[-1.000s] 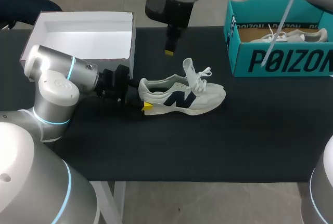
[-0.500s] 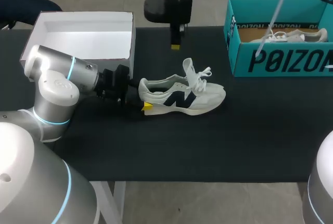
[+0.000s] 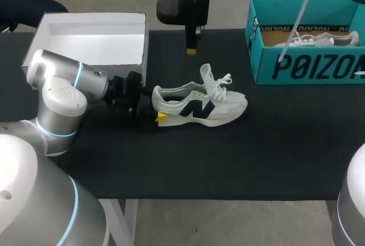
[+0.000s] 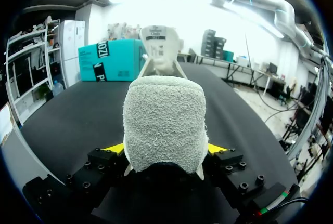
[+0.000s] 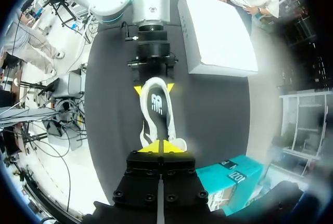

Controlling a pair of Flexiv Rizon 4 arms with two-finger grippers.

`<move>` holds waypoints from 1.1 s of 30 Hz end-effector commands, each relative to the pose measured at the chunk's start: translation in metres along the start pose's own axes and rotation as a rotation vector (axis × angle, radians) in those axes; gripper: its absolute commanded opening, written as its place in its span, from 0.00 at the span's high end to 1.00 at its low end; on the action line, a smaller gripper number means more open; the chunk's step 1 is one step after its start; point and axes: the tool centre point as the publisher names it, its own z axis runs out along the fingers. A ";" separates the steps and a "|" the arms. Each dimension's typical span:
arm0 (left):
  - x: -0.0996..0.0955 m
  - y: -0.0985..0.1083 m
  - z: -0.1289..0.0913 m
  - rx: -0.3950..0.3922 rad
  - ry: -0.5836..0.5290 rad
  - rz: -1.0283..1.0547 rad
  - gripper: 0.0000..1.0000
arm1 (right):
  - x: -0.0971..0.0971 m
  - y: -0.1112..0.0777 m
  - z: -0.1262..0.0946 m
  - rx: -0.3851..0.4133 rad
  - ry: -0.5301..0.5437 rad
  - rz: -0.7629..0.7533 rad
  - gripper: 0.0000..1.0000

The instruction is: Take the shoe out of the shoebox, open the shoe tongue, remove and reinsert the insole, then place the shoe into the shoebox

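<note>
A white sneaker with a dark side logo point(image 3: 222, 106) lies on the black table, toe to the right, laces loose. My left gripper point(image 3: 155, 105) is closed on its heel; the fuzzy grey heel point(image 4: 164, 125) fills the space between the yellow fingertips point(image 4: 115, 148), which press it from both sides. The tongue point(image 4: 158, 39) stands raised. My right gripper point(image 3: 192, 47) hangs above and behind the sneaker, shut with nothing in it. Its closed tips point(image 5: 163, 147) sit over the shoe point(image 5: 156, 110), whose dark insole point(image 5: 157, 102) shows inside.
A teal shoebox point(image 3: 302, 66) stands open at the back right with another white shoe point(image 3: 319, 39) inside. A white open box point(image 3: 91, 40) sits at the back left, just behind my left arm. Bare black table point(image 3: 256, 143) lies in front of the sneaker.
My right gripper has risen away from the sneaker, drifted slightly right, and its fingers have come together. The left arm and the sneaker have not moved.
</note>
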 end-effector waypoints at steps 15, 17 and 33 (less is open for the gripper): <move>0.000 0.000 0.001 -0.003 0.001 0.000 1.00 | -0.001 0.004 0.054 0.023 0.057 0.003 1.00; 0.000 0.000 0.001 -0.003 0.001 0.000 1.00 | -0.003 0.008 0.063 0.021 0.058 0.001 1.00; 0.000 0.000 0.001 -0.003 0.001 0.000 1.00 | 0.001 0.030 0.124 -0.053 0.108 -0.051 1.00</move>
